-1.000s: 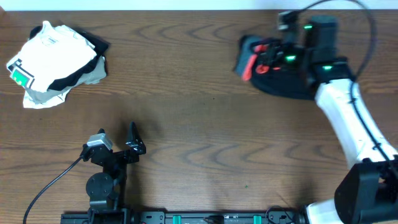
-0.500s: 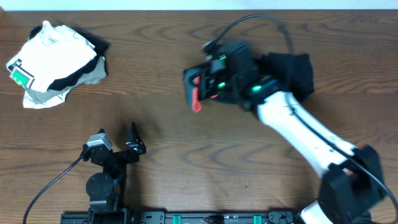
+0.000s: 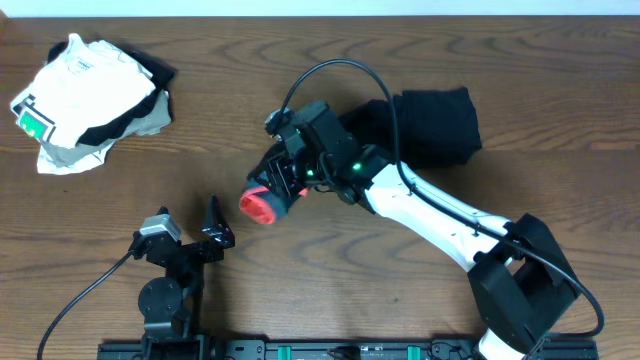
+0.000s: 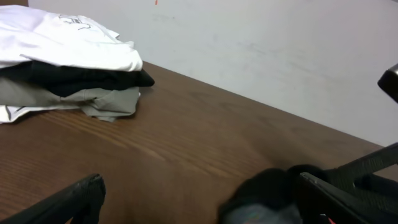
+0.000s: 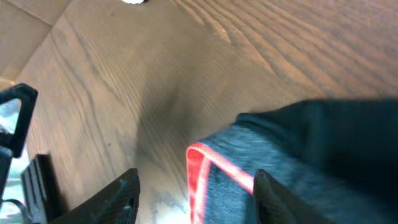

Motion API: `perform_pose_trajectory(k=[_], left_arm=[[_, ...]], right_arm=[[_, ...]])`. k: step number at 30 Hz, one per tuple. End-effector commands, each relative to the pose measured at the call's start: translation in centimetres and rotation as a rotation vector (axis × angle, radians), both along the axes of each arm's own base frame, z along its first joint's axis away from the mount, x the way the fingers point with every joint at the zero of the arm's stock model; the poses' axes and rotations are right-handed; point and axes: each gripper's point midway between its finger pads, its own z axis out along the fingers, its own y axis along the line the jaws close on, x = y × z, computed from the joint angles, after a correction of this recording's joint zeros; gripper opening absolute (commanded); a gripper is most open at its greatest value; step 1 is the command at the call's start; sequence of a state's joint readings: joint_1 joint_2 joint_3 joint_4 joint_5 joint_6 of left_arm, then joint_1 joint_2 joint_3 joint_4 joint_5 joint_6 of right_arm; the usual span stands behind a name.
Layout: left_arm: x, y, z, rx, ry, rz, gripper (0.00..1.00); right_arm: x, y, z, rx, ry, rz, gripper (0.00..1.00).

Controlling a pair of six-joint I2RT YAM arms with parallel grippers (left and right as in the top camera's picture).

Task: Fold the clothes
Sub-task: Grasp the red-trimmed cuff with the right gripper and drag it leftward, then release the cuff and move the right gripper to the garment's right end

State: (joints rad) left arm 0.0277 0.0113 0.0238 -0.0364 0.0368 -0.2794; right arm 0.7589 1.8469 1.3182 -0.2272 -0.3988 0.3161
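Near the middle of the brown wooden table [image 3: 330,60] lie the clothes [image 3: 435,125], a soft black fabric garment like shorts. They are drawn out in a long band from the far right side towards the centre. The grey waistband [image 5: 249,174], edged in red-orange, is the end nearest the left arm. It sits bunched into a small hump right under the right gripper [image 3: 272,192].

In the right wrist view that pincer's two fingers stand apart on either side of the waistband. Bare wood shows between one finger and the red edge, so it is not clamped on the cloth. The left gripper [image 3: 188,222] rests near its base, close beside the garment's waistband end, its fingers spread wide and empty.

The fabric looks thin, light and limp. It will likely sag from any single pinch, slide easily on the smooth wood and hold no crease by itself. The waistband looks thicker and firmer than the rest, so its two corners seem the best places to take hold, one per gripper. The black body is rumpled, not flat, and probably needs spreading before a fold. A folded white garment with a green tag [image 3: 85,85] sits on a pile at the far left, well apart.
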Motion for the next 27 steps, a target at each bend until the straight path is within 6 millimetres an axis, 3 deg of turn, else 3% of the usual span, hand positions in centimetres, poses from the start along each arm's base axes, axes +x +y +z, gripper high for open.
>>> perform_pose_trajectory(k=[1, 3, 7, 11, 15, 18, 24, 27], left_arm=[[-0.1, 0.4, -1.6, 0.023, 0.048, 0.022, 0.98], [-0.1, 0.4, -1.6, 0.023, 0.048, 0.022, 0.98], [-0.1, 0.4, -1.6, 0.024, 0.048, 0.022, 0.98], [-0.1, 0.4, -1.6, 0.023, 0.048, 0.023, 0.98], [-0.1, 0.4, -1.6, 0.024, 0.048, 0.022, 0.98], [-0.1, 0.4, -1.6, 0.023, 0.048, 0.022, 0.98], [-0.1, 0.4, -1.6, 0.023, 0.047, 0.022, 0.98], [-0.1, 0.4, -1.6, 0.023, 0.048, 0.022, 0.98]], right_arm=[[2.5, -0.9, 2.8, 0.004, -0.115, -0.024, 0.56], [5.0, -3.1, 4.0, -0.021, -0.141, -0.111, 0.57], [9.9, -10.4, 4.9, -0.120, -0.141, -0.336, 0.57], [12.9, -18.5, 2.6, -0.239, -0.075, -0.521, 0.50], [14.3, -24.1, -0.7, -0.304, 0.022, -0.616, 0.50], [14.4, -25.8, -3.4, -0.355, 0.076, -0.613, 0.50], [13.7, -26.4, -10.0, -0.488, 0.160, -0.567, 0.54], [13.3, -26.2, -12.3, -0.515, 0.197, -0.552, 0.54]])
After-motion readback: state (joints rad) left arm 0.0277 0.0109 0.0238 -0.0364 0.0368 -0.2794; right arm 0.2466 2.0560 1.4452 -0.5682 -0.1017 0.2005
